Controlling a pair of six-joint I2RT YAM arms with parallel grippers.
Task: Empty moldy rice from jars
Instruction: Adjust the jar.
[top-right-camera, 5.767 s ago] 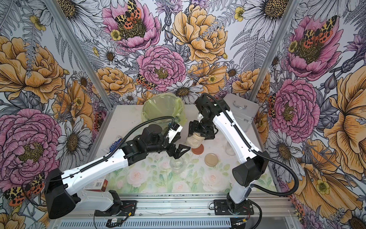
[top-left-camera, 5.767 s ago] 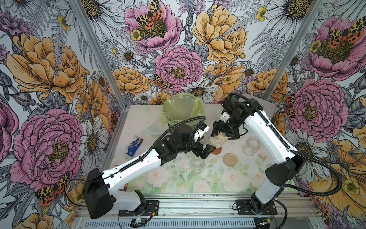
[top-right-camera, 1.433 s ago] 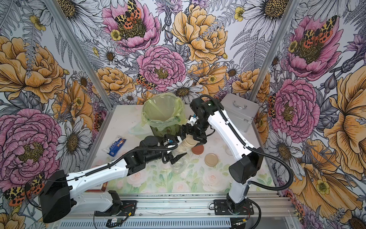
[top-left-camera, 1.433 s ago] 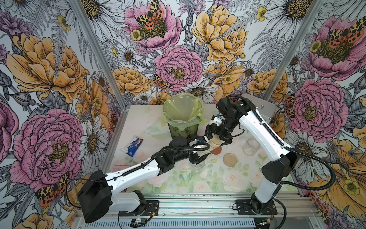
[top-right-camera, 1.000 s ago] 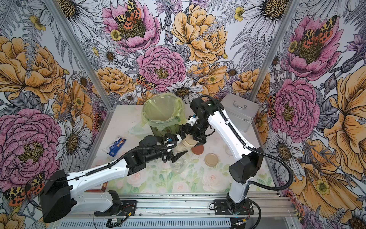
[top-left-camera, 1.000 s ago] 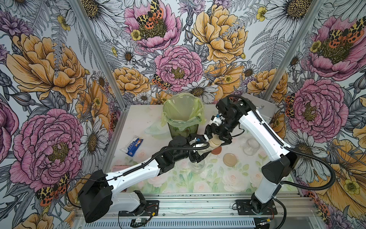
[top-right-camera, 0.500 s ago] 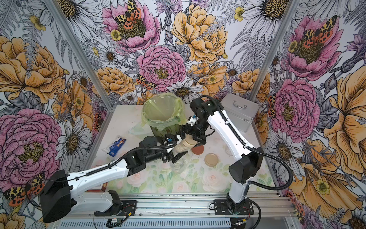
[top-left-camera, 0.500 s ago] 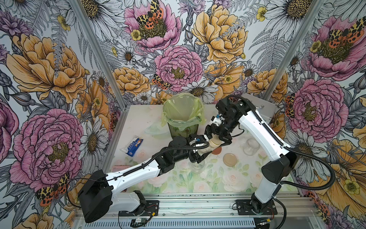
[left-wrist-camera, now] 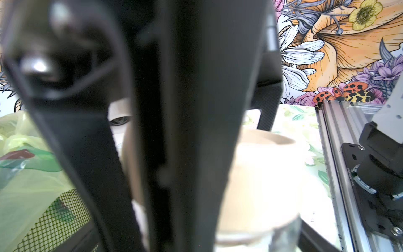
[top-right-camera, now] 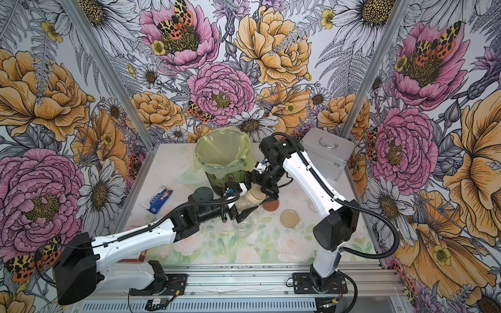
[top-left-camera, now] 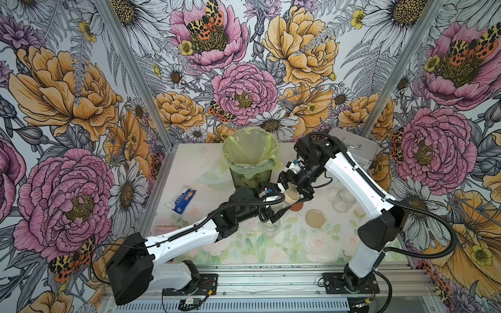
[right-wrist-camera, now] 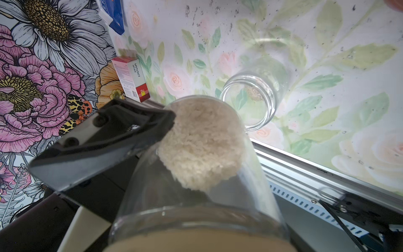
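Last full jar [top-right-camera: 249, 201] hangs tilted above the counter [top-right-camera: 217, 249], just at 5 o'clock of the bagged bin [top-right-camera: 225, 169]; the moldy rice [right-wrist-camera: 200, 141] sits packed against its base; the left gripper [top-left-camera: 275, 203] has its fingers wide open around the glass body, not yet gripping; the right gripper [top-left-camera: 294, 188] has its fingers set wide and clasped round the beige lid [top-right-camera: 256, 195]; this looks like the uncapping step. An open jar [top-right-camera: 243, 226] stands at 6 o'clock of the held one, a second open jar [top-left-camera: 343, 199] at 3 o'clock; a reddish-brown lid [top-right-camera: 270, 205] and a spare beige lid [top-right-camera: 289, 217] lie between them. Next, I'd say: close the left on the glass and twist the lid free while it holds firm; then tip the mouth toward 11 o'clock, over the bin.
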